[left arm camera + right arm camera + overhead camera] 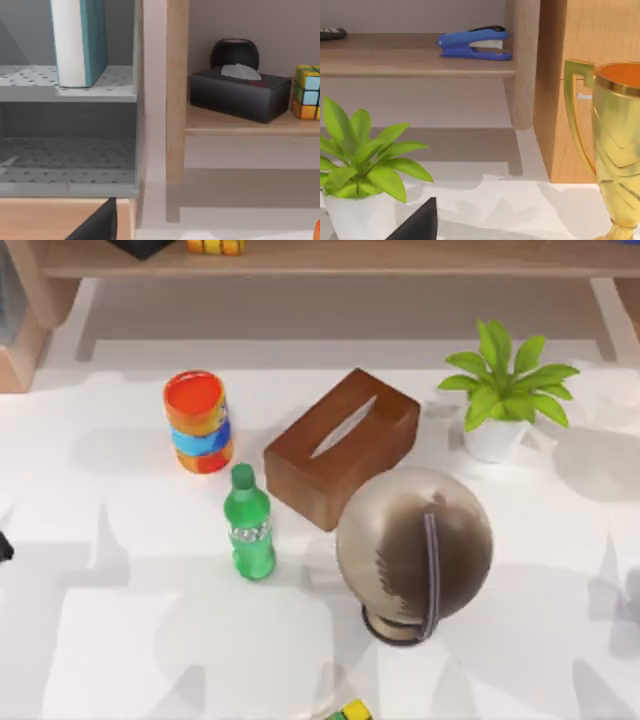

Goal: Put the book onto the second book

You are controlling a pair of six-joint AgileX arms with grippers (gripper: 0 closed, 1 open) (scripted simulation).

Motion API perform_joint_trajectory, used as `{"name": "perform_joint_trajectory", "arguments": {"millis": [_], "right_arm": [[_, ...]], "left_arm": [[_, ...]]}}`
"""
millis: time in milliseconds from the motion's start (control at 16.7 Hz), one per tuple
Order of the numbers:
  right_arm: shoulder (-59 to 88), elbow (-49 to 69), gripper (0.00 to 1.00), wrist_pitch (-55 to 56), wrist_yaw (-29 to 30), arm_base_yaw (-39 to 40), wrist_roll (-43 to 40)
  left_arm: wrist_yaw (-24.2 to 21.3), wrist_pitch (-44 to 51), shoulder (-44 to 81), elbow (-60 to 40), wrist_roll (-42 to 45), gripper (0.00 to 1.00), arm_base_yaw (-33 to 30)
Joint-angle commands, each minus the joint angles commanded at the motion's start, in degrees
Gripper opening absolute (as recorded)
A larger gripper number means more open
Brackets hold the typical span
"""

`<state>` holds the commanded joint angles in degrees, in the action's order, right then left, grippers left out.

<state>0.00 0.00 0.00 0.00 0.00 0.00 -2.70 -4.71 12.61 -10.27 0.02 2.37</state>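
Looking from my left wrist view, 1 book (79,40) stands upright on the grey perforated shelf (30,80), long axis vertical, spine toward me, at 11 o'clock. Left arm looks nearer, judging by this. Can't tell finger state on either gripper; no second book in sight.

Globe (414,550) beside tissue box (342,447); bottle (249,525); plant (508,390).
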Motion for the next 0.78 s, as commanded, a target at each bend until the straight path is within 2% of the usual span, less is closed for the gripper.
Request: {"name": "perform_joint_trajectory", "arguments": {"millis": [240, 780], "right_arm": [[0.0, 0.0, 1.00, 0.0, 0.0, 0.0, 0.0], [0.0, 0.0, 1.00, 0.0, 0.0, 0.0, 0.0]], "left_arm": [[-3.6, -6.3, 19.4, -13.7, 0.0, 1.00, 3.2], [-12.7, -22.3, 72.8, -48.5, 0.1, 1.00, 11.6]]}}
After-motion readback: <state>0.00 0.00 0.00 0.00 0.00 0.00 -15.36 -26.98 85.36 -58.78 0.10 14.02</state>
